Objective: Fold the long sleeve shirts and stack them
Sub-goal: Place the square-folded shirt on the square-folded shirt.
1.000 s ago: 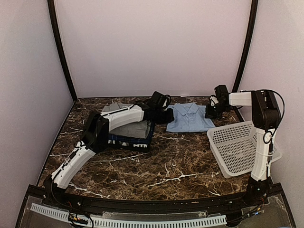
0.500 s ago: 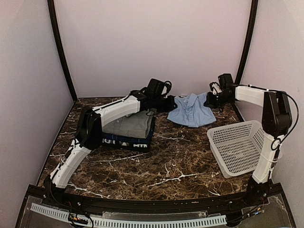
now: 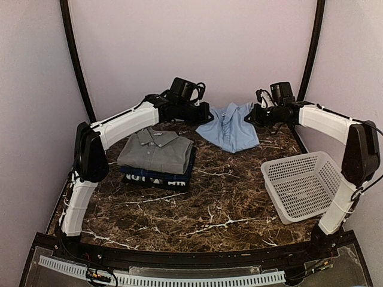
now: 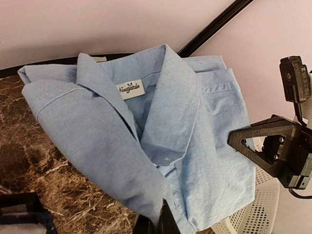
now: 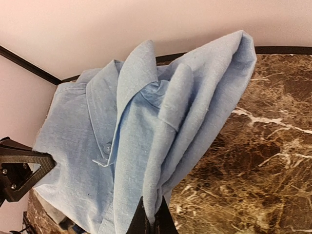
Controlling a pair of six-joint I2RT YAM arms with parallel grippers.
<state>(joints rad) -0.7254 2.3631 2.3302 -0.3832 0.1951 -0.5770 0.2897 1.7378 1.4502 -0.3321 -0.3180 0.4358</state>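
Observation:
The light blue shirt (image 3: 230,127) hangs folded above the back of the table, held up by its two sides. My left gripper (image 3: 205,113) is shut on its left edge, the cloth pinched between the dark fingertips (image 4: 161,222). On the other side my right gripper (image 3: 251,115) is shut on a bunched fold of the same shirt (image 5: 122,146), seen at the bottom of the right wrist view (image 5: 151,219). At the left, the grey shirt (image 3: 157,149) lies folded on top of the dark navy shirt (image 3: 157,176).
A white lattice basket (image 3: 299,185) stands at the right, tilted, near the right arm's base. The dark marble table (image 3: 215,209) is walled at the back and on both sides. The basket rim (image 4: 253,214) shows below the hanging shirt.
Both arms have risen and lifted the light blue shirt off the table; it lay flat a second ago. The left arm has cleared the grey and navy stack.

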